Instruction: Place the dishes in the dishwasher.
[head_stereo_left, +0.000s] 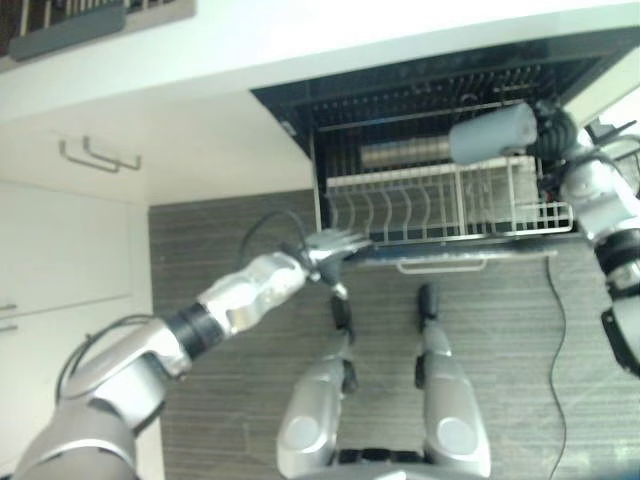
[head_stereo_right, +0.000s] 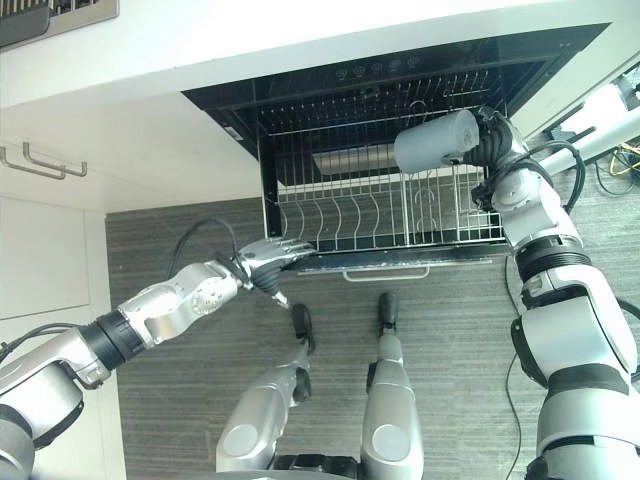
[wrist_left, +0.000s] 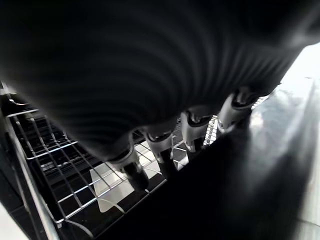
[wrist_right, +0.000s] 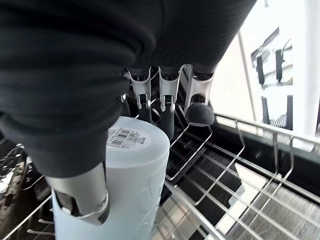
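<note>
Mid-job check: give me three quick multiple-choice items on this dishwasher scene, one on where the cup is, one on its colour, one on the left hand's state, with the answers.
1. Where is the cup?
A. On the floor by the cabinet
B. Held by the right hand above the pulled-out rack
C. Lying flat in the rack

2. What colour is the cup?
A. Pale blue-grey
B. Red
C. Black

3. What is the state of the left hand?
A. Curled round a plate
B. Pinching a fork
C. Fingers straight, holding nothing, at the rack's front left corner

Answers: 1 B, the right wrist view shows thumb and fingers round the cup with rack wires below it. 2 A, it looks pale blue-grey in both eye views. 3 C, the fingers reach out straight at the rack's edge with nothing in them.
</note>
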